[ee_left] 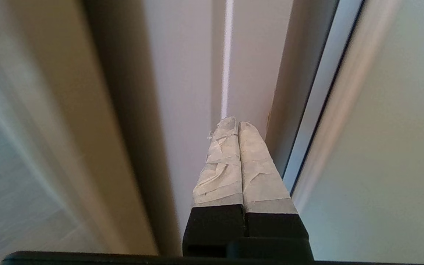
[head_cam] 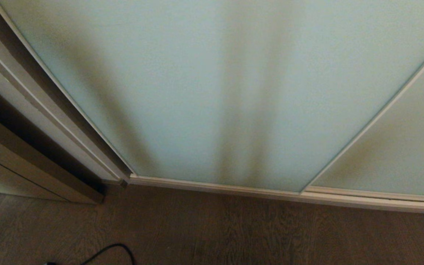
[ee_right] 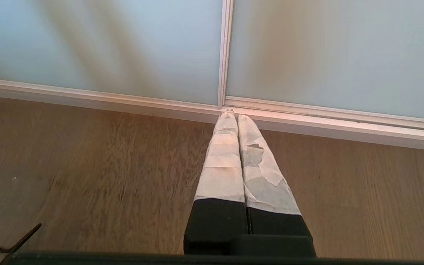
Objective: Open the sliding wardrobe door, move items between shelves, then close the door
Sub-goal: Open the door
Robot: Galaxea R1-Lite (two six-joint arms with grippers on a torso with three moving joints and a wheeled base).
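Sliding wardrobe door [ee_left: 381, 147] edge stands seemingly just beside the left gripper's [ee_left: 237, 123] closed, empty jaws.

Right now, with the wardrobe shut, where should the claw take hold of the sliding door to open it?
Probably its left vertical frame edge, approached from the left: the frosted glass is flat, with no handle in view. The left claw, fingers together, already points near that edge.
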